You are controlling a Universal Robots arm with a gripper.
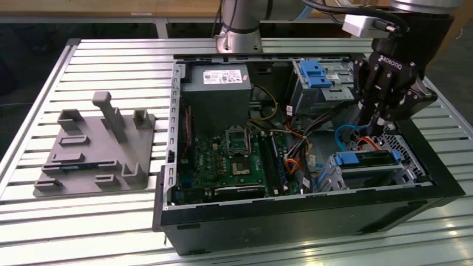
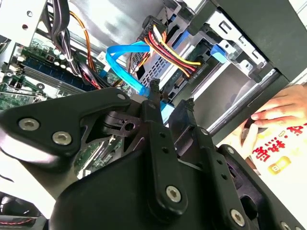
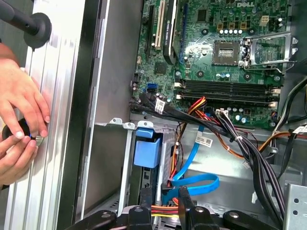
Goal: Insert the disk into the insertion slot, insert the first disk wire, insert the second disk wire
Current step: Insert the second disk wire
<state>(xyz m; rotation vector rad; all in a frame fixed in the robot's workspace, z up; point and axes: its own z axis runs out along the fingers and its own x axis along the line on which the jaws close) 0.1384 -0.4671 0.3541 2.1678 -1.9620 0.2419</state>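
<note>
The disk (image 1: 369, 159), grey in a bright blue caddy, lies inside the silver insertion slot (image 1: 405, 166) at the case corner on the exterior view's right. The caddy's blue end (image 3: 146, 151) shows in the first wrist view. My gripper (image 1: 373, 133) hangs just above the disk's back edge. In the second wrist view its fingertips (image 2: 153, 88) stand apart in front of a flat blue disk wire (image 2: 124, 52). That wire loops beside the gripper (image 3: 196, 184). A red, yellow and black wire bundle (image 2: 172, 48) runs to the disk's back.
The open computer case (image 1: 296, 205) holds a green motherboard (image 1: 229, 160) and a taller grey bay with a blue tab (image 1: 314, 75). A grey fixture plate (image 1: 96, 149) lies on the slatted table. A person's hands (image 3: 19, 120) rest outside the case wall.
</note>
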